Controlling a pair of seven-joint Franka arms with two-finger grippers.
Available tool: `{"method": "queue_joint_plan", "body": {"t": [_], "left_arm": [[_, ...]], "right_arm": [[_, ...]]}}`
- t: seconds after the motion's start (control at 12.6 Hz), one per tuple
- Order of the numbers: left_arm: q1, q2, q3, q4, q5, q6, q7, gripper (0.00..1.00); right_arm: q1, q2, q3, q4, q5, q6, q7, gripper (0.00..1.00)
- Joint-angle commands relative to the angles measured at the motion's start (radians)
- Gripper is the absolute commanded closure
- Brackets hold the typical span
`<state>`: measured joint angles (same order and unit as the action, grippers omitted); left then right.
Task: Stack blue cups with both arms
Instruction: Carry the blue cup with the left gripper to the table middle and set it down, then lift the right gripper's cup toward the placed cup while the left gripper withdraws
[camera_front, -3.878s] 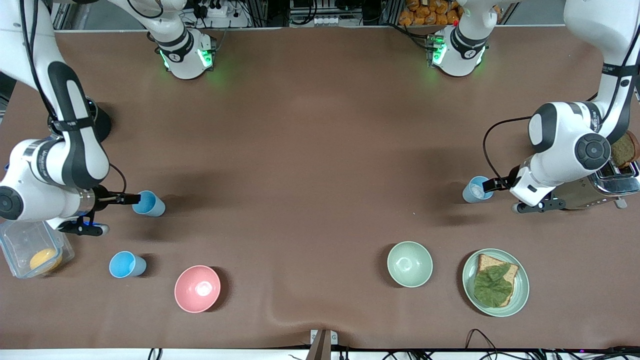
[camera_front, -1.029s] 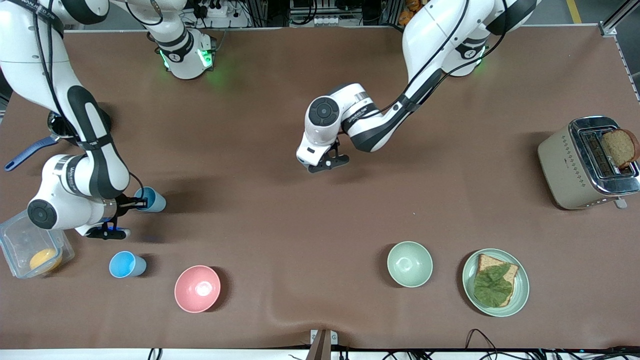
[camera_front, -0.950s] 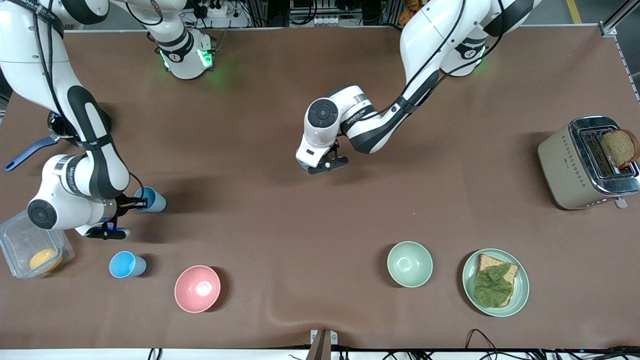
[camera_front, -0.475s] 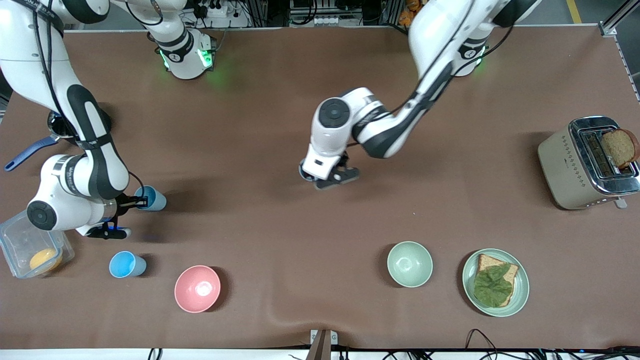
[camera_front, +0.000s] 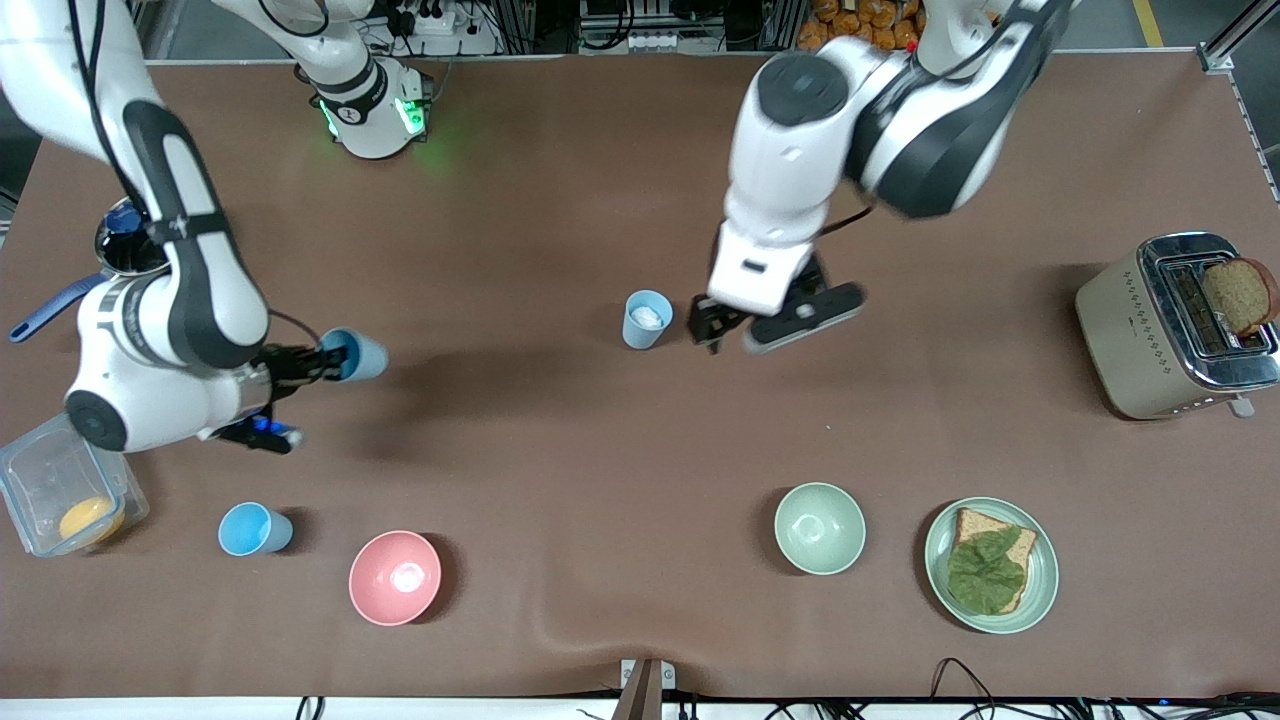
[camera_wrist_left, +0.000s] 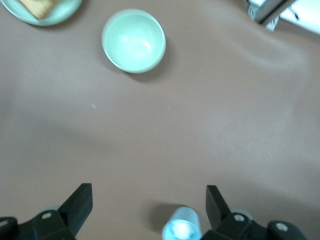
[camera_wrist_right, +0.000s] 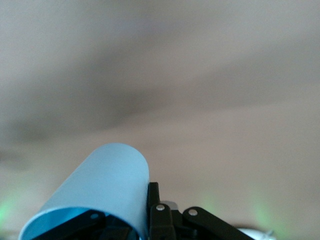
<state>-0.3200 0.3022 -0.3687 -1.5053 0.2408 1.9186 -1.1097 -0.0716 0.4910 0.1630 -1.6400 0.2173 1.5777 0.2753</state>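
The right hand (camera_front: 318, 364) is clamped on the rim of a bright sky-blue tapered plastic cup (camera_front: 355, 356), held tilted in the air over the brown desk (camera_front: 560, 430) toward the right arm's end; in the right wrist view the cup's mouth is cut off at the picture's edge and one finger (camera_wrist_right: 152, 197) presses its outer wall, the other being partly hidden by the cup (camera_wrist_right: 97, 192); the left hand (camera_front: 722, 330) hangs with its fingers apart over the middle of the desk, just beside a paler grey-blue plastic cup with a whitish inside (camera_front: 645, 318), which stands upright and clear of the fingers; in the left wrist view only the upper part of this cup (camera_wrist_left: 181, 227) shows between the spread fingertips (camera_wrist_left: 80, 200); a second bright blue plastic cup (camera_front: 252, 528) stands upright near the pink round bowl (camera_front: 394, 577), nearer to the front camera; a pale green round bowl (camera_front: 819, 527) sits beside a pale green plate carrying bread and a leaf (camera_front: 990, 565); a clear plastic box with an orange item (camera_front: 60, 495) is cut off at the desk's end; a metal toaster holding a slice of bread (camera_front: 1175, 325) stands at the left arm's end; the desk covering is plain brown with a slight ripple at the front edge; racks and cables line the edge by the arm bases.
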Motion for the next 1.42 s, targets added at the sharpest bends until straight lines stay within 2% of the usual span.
{"method": "queue_joint_plan", "body": {"t": [0.0, 0.16, 0.24, 0.32, 0.47, 0.55, 0.95, 1.11, 1.19, 1.35], "left_arm": [[0.094, -0.075, -0.004, -0.036, 0.002, -0.039, 0.146, 0.0], [0.16, -0.086, -0.004, -0.035, -0.026, -0.042, 0.261, 0.0], [0.204, -0.101, -0.006, -0.03, -0.035, -0.043, 0.324, 0.0], [0.237, -0.112, -0.004, -0.027, -0.04, -0.043, 0.387, 0.0], [0.31, -0.133, -0.004, -0.01, -0.041, -0.043, 0.506, 0.0], [0.34, -0.147, -0.006, -0.006, -0.05, -0.062, 0.565, 0.0], [0.412, -0.218, -0.004, -0.006, -0.072, -0.196, 0.726, 0.0], [0.446, -0.229, -0.003, -0.004, -0.116, -0.202, 0.752, 0.0], [0.456, -0.259, 0.014, -0.007, -0.158, -0.202, 0.789, 0.0], [0.371, -0.287, 0.147, -0.015, -0.185, -0.223, 0.862, 0.0]], "right_arm": [[0.148, -0.066, -0.002, -0.027, 0.056, -0.016, 0.219, 1.0], [0.33, -0.074, -0.006, -0.024, 0.054, 0.028, 0.458, 1.0], [0.363, -0.071, -0.005, -0.03, 0.057, 0.054, 0.514, 1.0], [0.383, -0.069, -0.002, -0.03, 0.076, 0.061, 0.54, 1.0], [0.447, -0.071, -0.005, -0.027, 0.189, 0.105, 0.614, 1.0], [0.485, -0.071, -0.003, -0.026, 0.206, 0.148, 0.677, 1.0], [0.559, -0.029, -0.007, -0.023, 0.206, 0.315, 0.784, 1.0], [0.585, 0.003, -0.007, -0.023, 0.2, 0.378, 0.798, 1.0], [0.587, 0.012, -0.007, -0.023, 0.195, 0.38, 0.798, 1.0], [0.595, 0.034, -0.008, -0.023, 0.191, 0.389, 0.798, 1.0]]}}
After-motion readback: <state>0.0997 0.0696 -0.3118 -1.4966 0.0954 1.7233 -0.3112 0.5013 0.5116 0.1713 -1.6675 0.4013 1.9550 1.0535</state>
